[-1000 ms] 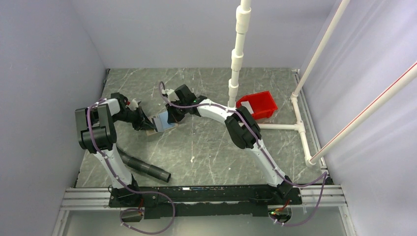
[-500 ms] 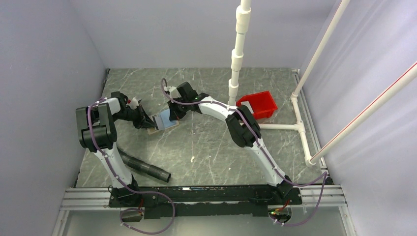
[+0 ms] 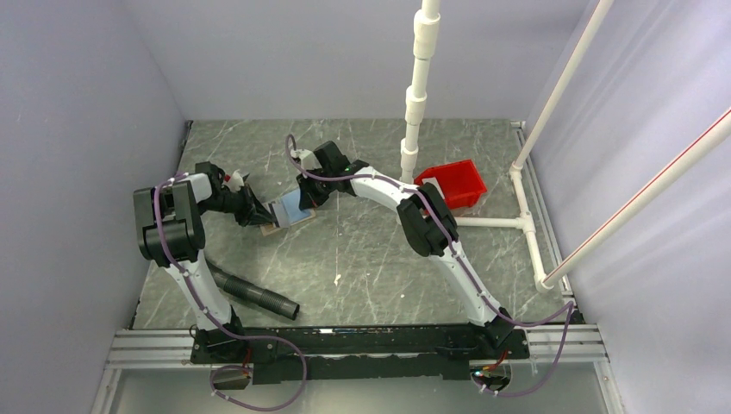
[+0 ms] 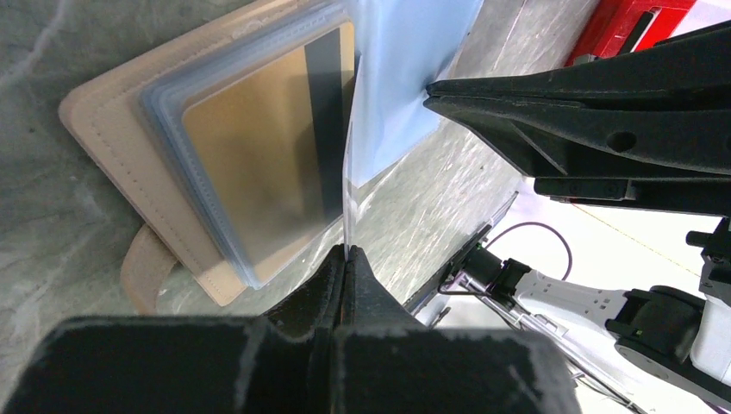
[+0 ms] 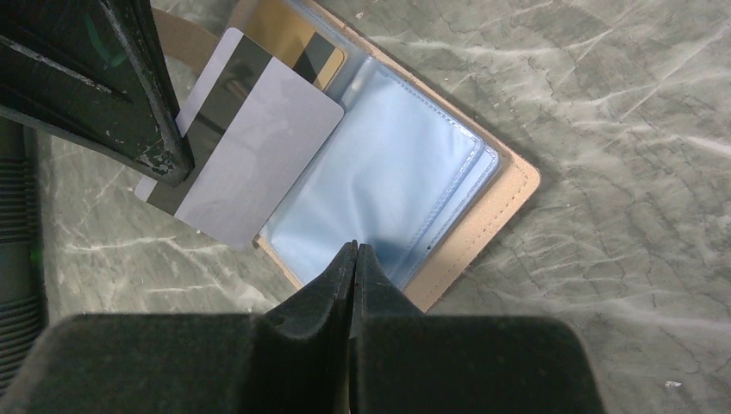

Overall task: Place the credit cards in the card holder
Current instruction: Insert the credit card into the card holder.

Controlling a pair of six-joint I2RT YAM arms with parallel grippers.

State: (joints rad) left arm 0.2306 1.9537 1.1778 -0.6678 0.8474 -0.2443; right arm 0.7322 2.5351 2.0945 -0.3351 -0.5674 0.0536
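Note:
The card holder point(image 3: 274, 226) lies open on the table, tan with bluish clear sleeves point(image 5: 388, 181). A gold card point(image 4: 259, 164) sits in its left sleeve. My left gripper point(image 3: 256, 211) is shut on a pale grey credit card with a black stripe point(image 5: 250, 159), seen edge-on in the left wrist view point(image 4: 347, 207). The card's corner rests at the sleeve's edge. My right gripper point(image 3: 305, 197) is shut, its tips point(image 5: 353, 247) resting on the right-hand blue sleeve. Its fingers point(image 4: 552, 103) show beside the card in the left wrist view.
A red tray point(image 3: 452, 184) stands at the back right, also in the left wrist view point(image 4: 621, 26). A white upright pipe point(image 3: 414, 112) rises at its left side. A black ribbed hose point(image 3: 254, 296) lies front left. White pipe frame point(image 3: 526, 220) runs along the right.
My right gripper has shifted slightly toward the back over the wallet's right half. My left gripper keeps the card and has barely moved.

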